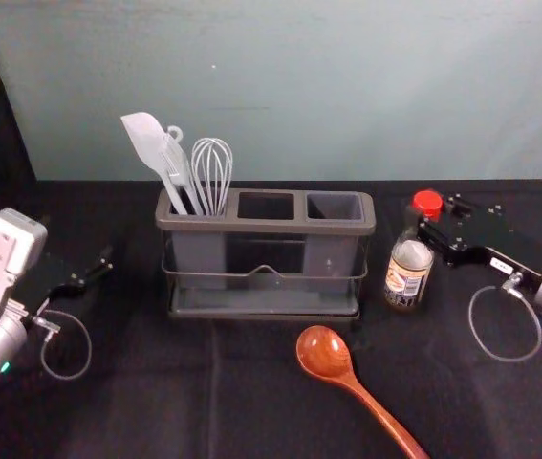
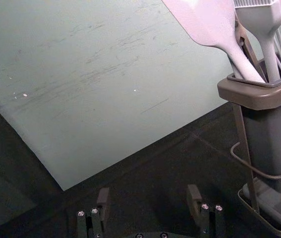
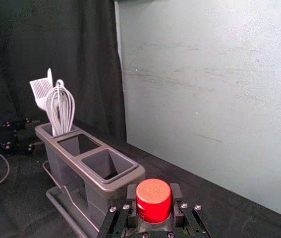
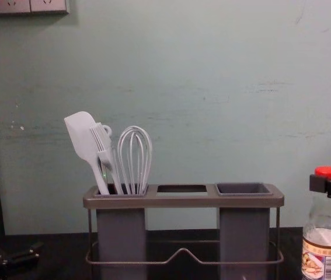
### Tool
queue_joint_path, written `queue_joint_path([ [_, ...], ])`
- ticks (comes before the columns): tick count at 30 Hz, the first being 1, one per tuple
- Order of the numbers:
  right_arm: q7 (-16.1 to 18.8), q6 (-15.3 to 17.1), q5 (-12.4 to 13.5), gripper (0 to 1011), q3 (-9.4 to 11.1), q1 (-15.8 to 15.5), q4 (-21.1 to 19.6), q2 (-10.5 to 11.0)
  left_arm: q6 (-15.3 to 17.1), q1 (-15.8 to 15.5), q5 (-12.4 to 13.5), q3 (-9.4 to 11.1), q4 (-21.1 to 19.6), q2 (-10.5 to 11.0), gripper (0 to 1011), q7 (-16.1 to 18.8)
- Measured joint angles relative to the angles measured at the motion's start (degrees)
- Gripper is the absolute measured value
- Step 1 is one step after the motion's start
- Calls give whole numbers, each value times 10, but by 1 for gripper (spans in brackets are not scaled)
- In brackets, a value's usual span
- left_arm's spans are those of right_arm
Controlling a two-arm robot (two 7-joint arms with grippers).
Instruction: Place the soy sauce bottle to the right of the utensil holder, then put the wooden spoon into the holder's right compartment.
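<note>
Clamping soy sauce bottle (image 1: 408,273) with right gripper (image 1: 431,228), right of utensil holder (image 1: 267,228). Gaping wide, empty, with left gripper (image 1: 97,267), left of holder.

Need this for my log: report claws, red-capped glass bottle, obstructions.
Right claw closed on bottle, right of grey plastic holder. Left claw open, empty, left of holder. Brown wooden spoon lies clear of bottle.

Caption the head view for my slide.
The right gripper holds the red-capped soy sauce bottle right of the utensil holder; the wooden spoon lies in front.
</note>
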Motion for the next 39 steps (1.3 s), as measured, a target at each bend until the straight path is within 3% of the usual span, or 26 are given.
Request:
queue_joint_path([
  [15, 14, -17, -10, 395, -16, 32, 60, -19, 0, 0, 0, 0, 0, 0, 1012, 0],
  [39, 30, -30, -18, 398, -24, 46, 78, -26, 0, 0, 0, 0, 0, 0, 1011, 0],
])
